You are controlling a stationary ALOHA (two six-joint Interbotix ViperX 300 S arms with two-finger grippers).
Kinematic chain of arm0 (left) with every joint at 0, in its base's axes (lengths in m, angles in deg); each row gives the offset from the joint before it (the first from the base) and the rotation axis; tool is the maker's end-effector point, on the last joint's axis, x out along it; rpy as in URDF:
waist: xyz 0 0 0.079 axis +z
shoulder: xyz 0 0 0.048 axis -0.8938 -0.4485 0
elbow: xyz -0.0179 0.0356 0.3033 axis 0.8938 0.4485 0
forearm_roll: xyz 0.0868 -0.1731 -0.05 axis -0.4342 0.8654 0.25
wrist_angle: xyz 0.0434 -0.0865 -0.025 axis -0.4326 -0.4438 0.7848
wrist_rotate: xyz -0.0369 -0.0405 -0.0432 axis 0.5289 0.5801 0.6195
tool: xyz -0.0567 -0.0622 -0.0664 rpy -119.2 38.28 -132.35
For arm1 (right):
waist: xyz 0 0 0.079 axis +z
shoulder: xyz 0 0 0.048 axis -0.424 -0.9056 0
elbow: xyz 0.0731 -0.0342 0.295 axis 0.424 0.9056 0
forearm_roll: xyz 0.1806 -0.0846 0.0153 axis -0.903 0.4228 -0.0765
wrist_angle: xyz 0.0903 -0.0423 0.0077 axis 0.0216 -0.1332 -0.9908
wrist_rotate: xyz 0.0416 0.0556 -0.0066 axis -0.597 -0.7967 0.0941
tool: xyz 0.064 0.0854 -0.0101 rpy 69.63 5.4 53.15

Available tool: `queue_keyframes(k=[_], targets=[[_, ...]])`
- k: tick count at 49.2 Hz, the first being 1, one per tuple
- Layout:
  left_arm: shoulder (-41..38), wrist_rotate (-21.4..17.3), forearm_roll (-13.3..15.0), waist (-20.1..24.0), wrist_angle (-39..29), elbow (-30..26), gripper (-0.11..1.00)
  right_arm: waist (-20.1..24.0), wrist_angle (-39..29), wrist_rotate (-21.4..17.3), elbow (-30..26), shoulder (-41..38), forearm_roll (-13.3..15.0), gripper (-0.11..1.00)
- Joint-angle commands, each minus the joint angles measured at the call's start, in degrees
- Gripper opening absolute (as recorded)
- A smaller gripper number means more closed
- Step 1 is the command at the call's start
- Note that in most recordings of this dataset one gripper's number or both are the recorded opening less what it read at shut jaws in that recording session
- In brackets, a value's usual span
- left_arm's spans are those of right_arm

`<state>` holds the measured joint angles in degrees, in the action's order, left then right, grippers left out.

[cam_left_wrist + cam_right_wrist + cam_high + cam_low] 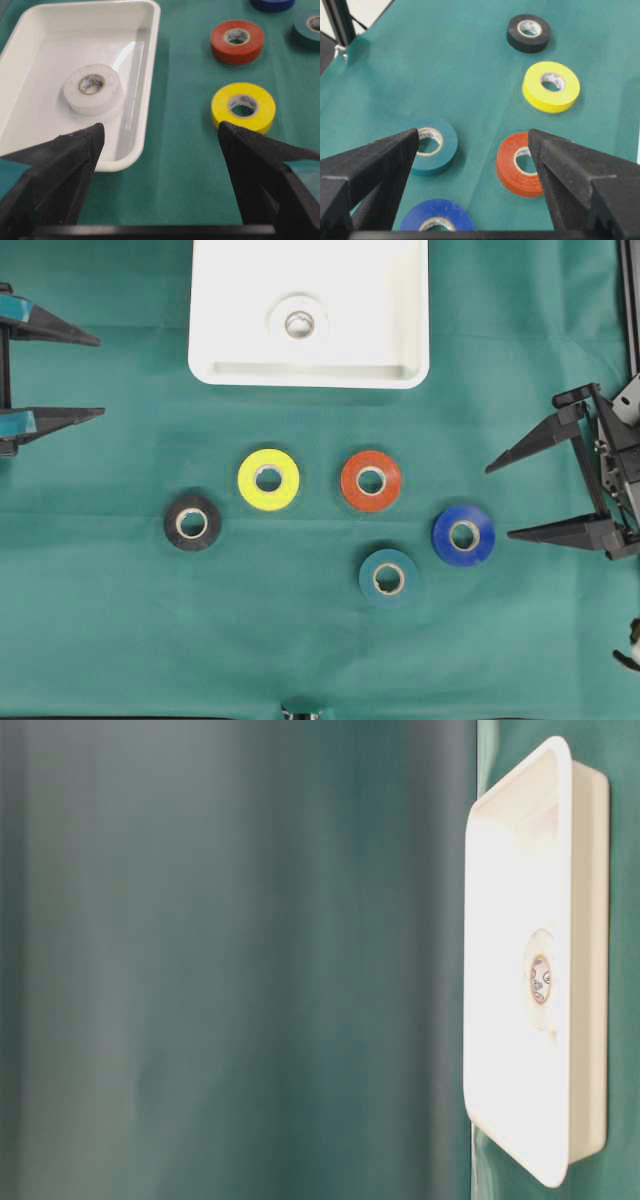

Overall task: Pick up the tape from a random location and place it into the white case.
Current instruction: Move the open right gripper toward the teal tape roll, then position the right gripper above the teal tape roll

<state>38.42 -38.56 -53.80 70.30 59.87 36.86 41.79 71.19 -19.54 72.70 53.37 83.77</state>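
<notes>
The white case (230, 300) lies at the back middle of the green cloth, and a white tape roll (298, 322) rests flat inside it. Several more tape rolls lie flat on the cloth in front: black (192, 523), yellow (268, 479), orange-red (371, 481), teal (388, 578) and blue (464, 535). My left gripper (100, 375) hovers open at the far left, empty, facing the case (150, 65) and yellow roll (243, 106). At the right edge my right gripper (498, 502) is open and empty, just right of the blue roll (435, 217).
A dark frame post (630, 300) stands at the table's front edge, near the middle. The table-level view shows the case (500, 1100) and a blurred green surface close to the lens.
</notes>
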Motion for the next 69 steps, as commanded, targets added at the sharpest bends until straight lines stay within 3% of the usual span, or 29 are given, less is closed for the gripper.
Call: queue_keyframes(k=[1, 21, 51, 69], targets=[[-0.4, 0.1, 0.2, 0.1, 0.4, -0.7, 0.96, 0.1, 0.2, -0.1, -1.2, -0.3, 0.1, 0.9], [-0.4, 0.1, 0.2, 0.1, 0.3, -0.8, 0.96, 0.4, 1.0, -0.1, -2.9, -3.8, 0.1, 0.9], [-0.4, 0.1, 0.2, 0.1, 0.0, -0.7, 0.96, 1.5, 1.8, 0.2, -17.0, -24.1, 0.3, 0.9], [-0.4, 0.1, 0.2, 0.1, -0.6, -0.7, 0.96, 1.9, 2.0, 0.2, -23.2, -31.3, 0.6, 0.9]])
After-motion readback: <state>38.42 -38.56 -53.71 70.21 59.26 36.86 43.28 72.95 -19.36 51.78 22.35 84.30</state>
